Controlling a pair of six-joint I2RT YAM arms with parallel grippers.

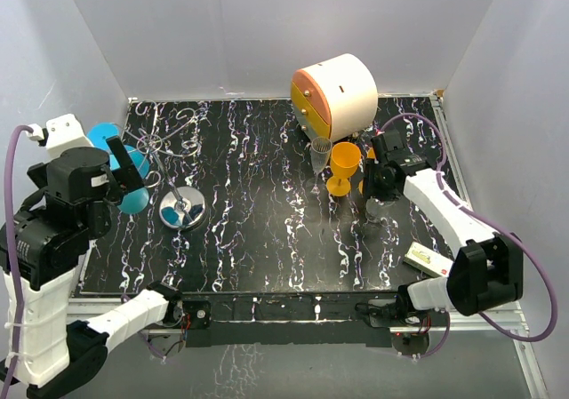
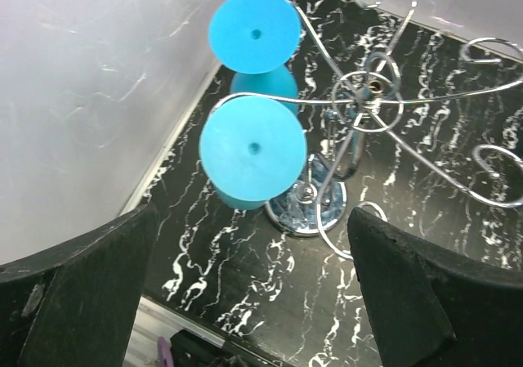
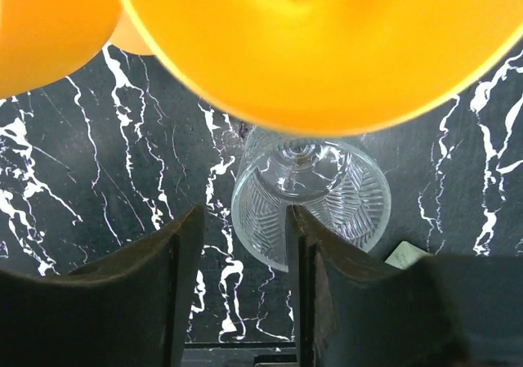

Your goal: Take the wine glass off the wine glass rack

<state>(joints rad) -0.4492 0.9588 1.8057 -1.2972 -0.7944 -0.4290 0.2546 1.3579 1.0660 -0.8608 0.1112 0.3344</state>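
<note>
Black marbled table first; at its far side sits the round white-and-orange cabinet (not the rack). The wine glass rack stands at the left, chrome arms curling out from the post. Two glasses hang from it upside down, feet up: nearer blue glass and farther blue glass. The left gripper hovers above them, jaws spread wide, empty. The right gripper is over at the right, jaws partly parted w/ nothing pinched, above a clear glass by an orange glass. Imo: drop the left jaws astride the nearer stem (hidden under its foot), close gently, then slide it out along the wire, no yanking.
</note>
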